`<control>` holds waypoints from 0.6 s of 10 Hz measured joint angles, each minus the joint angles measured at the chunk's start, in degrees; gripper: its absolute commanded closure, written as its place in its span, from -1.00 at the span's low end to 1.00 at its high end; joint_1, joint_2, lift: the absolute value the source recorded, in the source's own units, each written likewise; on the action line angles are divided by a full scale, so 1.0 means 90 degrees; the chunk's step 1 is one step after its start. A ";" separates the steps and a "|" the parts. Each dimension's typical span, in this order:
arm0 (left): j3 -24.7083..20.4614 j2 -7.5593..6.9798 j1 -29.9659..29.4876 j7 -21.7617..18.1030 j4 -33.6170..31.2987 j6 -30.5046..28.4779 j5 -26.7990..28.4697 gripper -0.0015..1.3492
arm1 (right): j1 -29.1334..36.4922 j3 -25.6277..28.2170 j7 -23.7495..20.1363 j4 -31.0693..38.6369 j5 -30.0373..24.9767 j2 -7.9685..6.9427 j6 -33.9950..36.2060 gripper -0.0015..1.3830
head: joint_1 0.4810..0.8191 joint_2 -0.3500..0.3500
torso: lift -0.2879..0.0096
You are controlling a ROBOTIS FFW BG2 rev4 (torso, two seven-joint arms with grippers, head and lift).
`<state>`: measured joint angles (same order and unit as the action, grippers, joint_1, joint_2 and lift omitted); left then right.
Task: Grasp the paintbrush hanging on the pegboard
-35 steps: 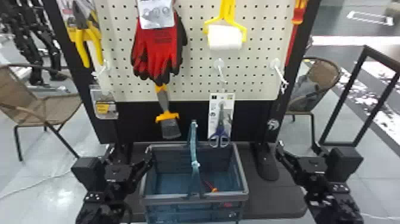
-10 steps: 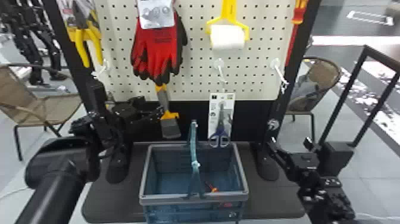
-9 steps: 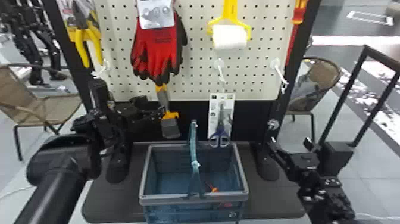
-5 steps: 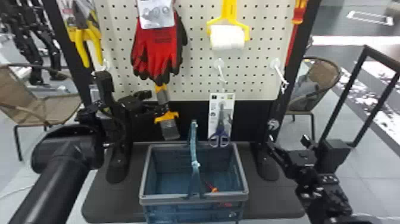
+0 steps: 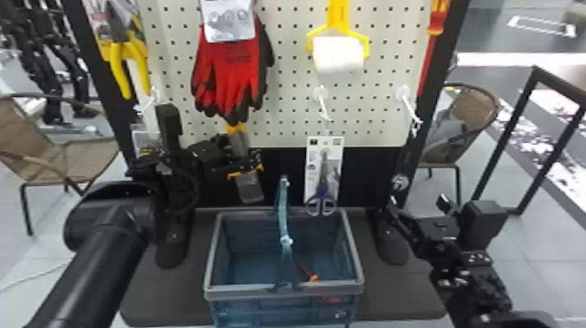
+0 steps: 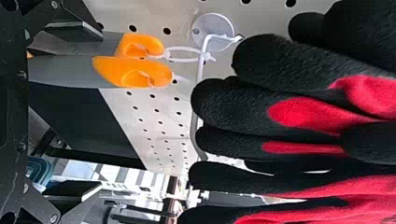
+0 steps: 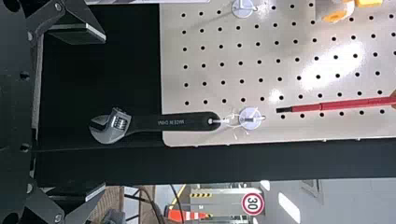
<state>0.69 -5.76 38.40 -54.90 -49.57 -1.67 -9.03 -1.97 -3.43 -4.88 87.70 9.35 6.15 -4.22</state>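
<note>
The paintbrush (image 5: 249, 191) hangs by a white tie from a hook at the pegboard's (image 5: 375, 113) lower edge, toward its left corner. It is directly under the red gloves (image 5: 231, 70), bristles down over the black panel below the board. The left gripper (image 5: 235, 162) is at the brush, jaws spread wide with the grey-and-orange handle between them, nearer one finger and not clamped. The right gripper (image 7: 93, 114) sits low by the black table's right edge, jaws also wide and holding nothing, facing a black wrench (image 7: 154, 123) near the board's lower right corner. A blue basket (image 5: 353, 257) stands at the table's front edge
</note>
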 measured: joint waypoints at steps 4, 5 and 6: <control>0.0041 0.0015 0.0040 -0.0008 0.0039 -0.0085 0.0122 0.45 | -0.0028 -0.0048 -0.0015 -0.0027 0.0008 0.0019 0.0001 -0.74 | -0.60 0.00 | 0.26; 0.0041 0.0015 0.0041 -0.0020 0.0039 -0.0167 0.0167 0.78 | -0.0014 -0.0048 -0.0015 -0.0027 0.0015 0.0020 0.0012 -0.74 | -0.60 0.00 | 0.26; 0.0049 0.0019 0.0045 -0.0041 0.0039 -0.0235 0.0209 0.80 | -0.0005 -0.0048 -0.0015 -0.0032 0.0025 0.0022 0.0026 -0.74 | -0.60 0.00 | 0.26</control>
<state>1.12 -5.59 38.81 -55.27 -49.22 -3.78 -7.15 -2.02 -3.87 -5.01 87.41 9.57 6.35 -3.99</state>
